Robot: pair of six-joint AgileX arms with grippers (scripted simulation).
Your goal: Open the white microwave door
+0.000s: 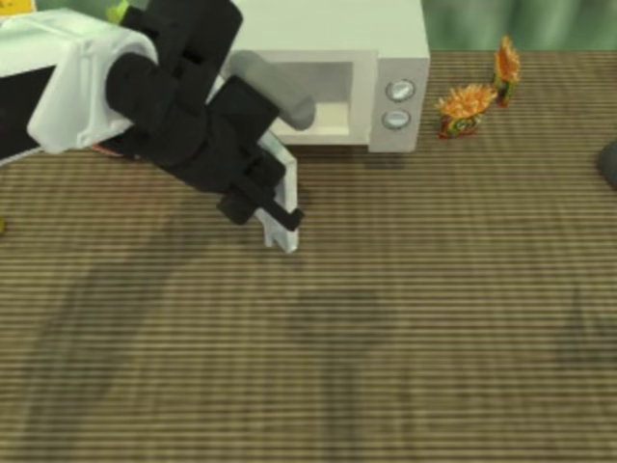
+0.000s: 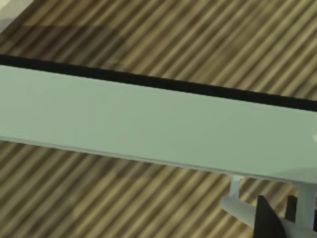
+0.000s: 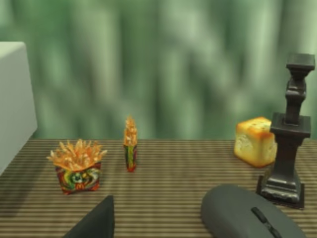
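The door (image 1: 286, 207) stands open, left arm hiding most.

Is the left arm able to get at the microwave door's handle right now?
Probably yes: the left gripper is already at the handle of the door, which stands swung out from the white microwave.

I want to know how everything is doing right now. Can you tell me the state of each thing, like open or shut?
Microwave: open, inside showing.
Door: swung out toward the front.
Left gripper: shut on the door handle.
Two fries boxes: standing upright.
Bread: resting on the table.
Dark stand: upright.
Computer mouse: lying flat.
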